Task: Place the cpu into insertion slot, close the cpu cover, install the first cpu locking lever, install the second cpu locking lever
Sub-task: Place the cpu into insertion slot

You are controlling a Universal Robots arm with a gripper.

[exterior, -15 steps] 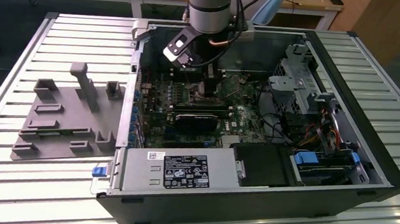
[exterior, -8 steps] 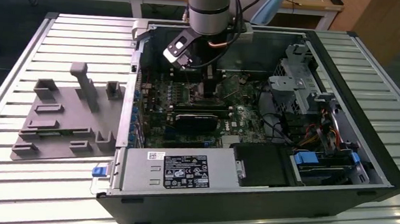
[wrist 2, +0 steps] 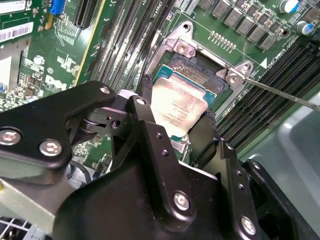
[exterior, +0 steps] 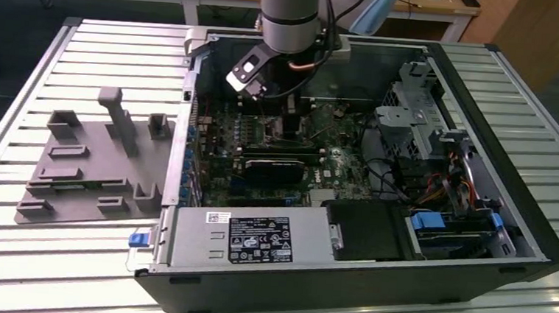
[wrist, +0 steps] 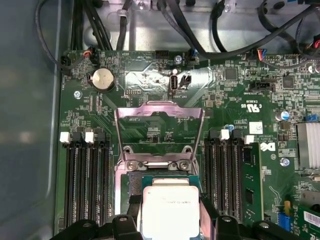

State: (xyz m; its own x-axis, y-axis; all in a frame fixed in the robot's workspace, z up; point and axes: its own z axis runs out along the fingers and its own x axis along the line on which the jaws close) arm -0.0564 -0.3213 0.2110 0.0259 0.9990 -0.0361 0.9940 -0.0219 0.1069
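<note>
Cpu [wrist: 170, 210] gripped edge-on between gripper [wrist 2: 177, 109] fingers. Sits low over insertion slot [wrist 2: 198, 75], offset from slot's dark centre toward side opposite hinge; seating unclear. Cpu cover [wrist: 159, 111] stands open beyond slot, clear of chip.

The cpu [wrist: 170, 207] has a satin grey metal top, the cpu cover [wrist: 160, 110] is bare shiny metal, and the tabletop [exterior: 29, 72] is ribbed pale metal.
</note>
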